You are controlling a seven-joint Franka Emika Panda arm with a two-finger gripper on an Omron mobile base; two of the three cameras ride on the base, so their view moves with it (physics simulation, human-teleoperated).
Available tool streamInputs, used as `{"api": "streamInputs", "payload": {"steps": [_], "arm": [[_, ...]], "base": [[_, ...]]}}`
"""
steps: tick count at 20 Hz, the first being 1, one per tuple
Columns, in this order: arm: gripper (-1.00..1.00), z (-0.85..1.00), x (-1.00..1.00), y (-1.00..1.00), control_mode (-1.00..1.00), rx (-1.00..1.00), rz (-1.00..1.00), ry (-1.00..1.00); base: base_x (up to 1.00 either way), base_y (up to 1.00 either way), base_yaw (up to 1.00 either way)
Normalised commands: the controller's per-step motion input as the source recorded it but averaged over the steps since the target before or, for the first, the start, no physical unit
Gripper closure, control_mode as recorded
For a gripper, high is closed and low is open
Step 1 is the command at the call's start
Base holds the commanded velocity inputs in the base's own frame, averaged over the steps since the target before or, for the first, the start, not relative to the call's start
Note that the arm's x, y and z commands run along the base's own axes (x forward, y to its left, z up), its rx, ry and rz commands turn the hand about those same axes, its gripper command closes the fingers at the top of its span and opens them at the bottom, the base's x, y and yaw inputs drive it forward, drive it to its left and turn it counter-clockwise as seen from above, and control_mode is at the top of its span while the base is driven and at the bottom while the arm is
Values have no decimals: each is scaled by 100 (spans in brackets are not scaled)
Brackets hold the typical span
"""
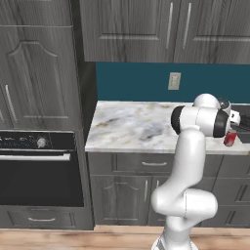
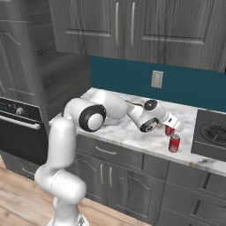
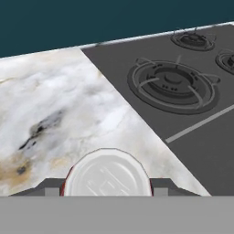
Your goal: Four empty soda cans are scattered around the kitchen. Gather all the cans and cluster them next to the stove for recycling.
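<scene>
Two red soda cans show in the right base view, both on the marble table (image 2: 132, 132) just left of the stove (image 2: 211, 134). One held can (image 2: 169, 130) sits under the gripper (image 2: 173, 127), its body partly hidden by the hand; the free can (image 2: 175, 143) stands upright just nearer the table's front edge, close beside the first, and I cannot tell whether the two touch. The white arm reaches from the lower left across the table toward them. A black oven (image 2: 17, 126) sits at the far left, and a wall outlet (image 2: 156, 79) is set in the teal backsplash.

From the left base view, the arm's elbow blocks most of the hand. A red can (image 1: 230, 138) peeks out at the right, near the table's front edge; which of the two it is, probably the nearer one, is hard to say.

Looking along the hand, the silver top of the held can lies at the bottom centre between the two dark finger tips (image 3: 51, 188), which press in at either side of its red rim, so the gripper is closed on it. Beyond it, marble runs to the left and the dark stove with its round burners lies to the right, its edge close by the can.
</scene>
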Motion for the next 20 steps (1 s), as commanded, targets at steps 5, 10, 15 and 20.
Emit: {"api": "streamInputs", "payload": {"steps": [5,10,15,20], "arm": [[100,-7,10,0,-100,0,0,3],[100,-2,10,-1,-100,0,0,3],[100,-5,14,0,-100,0,0,3],[100,-7,20,0,-100,0,0,4]], "base": [[0,0,0],[0,0,0],[0,0,0],[0,0,0]]}}
